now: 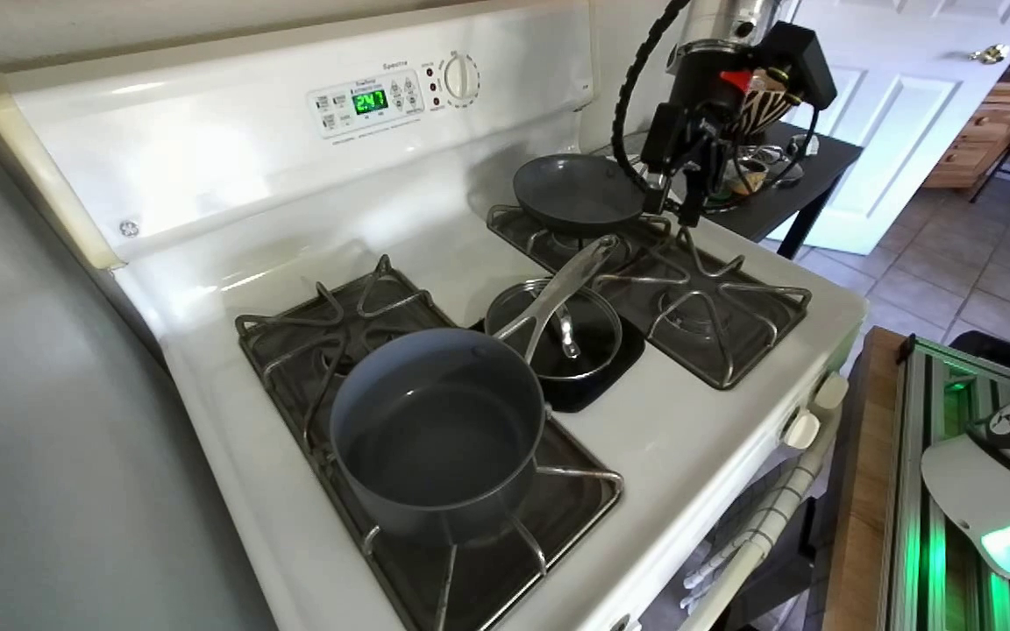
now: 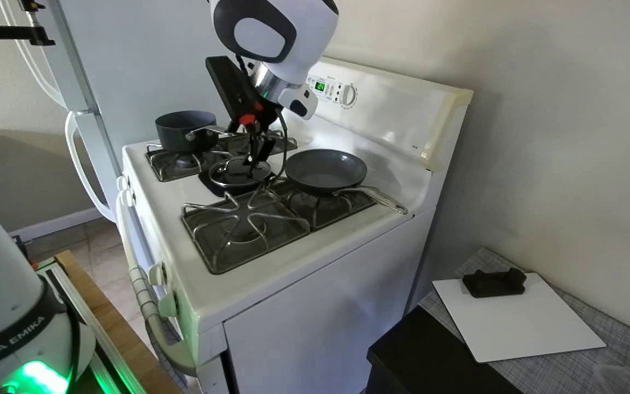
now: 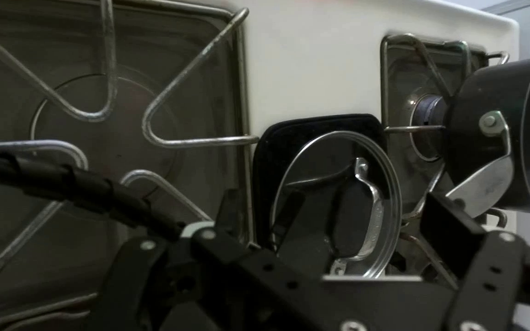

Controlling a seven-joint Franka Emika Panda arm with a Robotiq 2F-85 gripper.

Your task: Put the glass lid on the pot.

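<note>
Currently, glass lid point(image 3: 313, 161): lies flat, handle side up, on a black pad point(image 3: 269, 147) on the stove point(image 3: 311, 59), in the strip between two grates point(image 3: 200, 142); the pincer's body hides its near edge in the wrist view.
Lid handle point(image 3: 375, 220): silvery, arched over the middle of the lid.
Pot point(image 1: 439, 438): upright, open at the top, on the grate just beside the lid.
Pot handle point(image 1: 579, 267): long and silvery, reaching out toward the lid and covering part of it in an exterior view; whether it sits straight above the glass, I cannot tell.
Pincer point(image 3: 338, 214): held higher than the lid and away from it, its two fingers point(image 3: 451, 225) spread apart; the lid shows between them in the wrist view.
Frying pan point(image 2: 326, 169): dark, shallow, across the lid from the pot and nearer the back of the stove; its handle point(image 2: 383, 200) points away from the lid.
Control panel point(image 1: 408, 92): behind the lid, with a green display point(image 1: 371, 102) reading 2:47 and a round dial point(image 1: 460, 79).
Checked cloth point(image 2: 151, 306): hangs at the stove's front, well apart from the lid.
</note>
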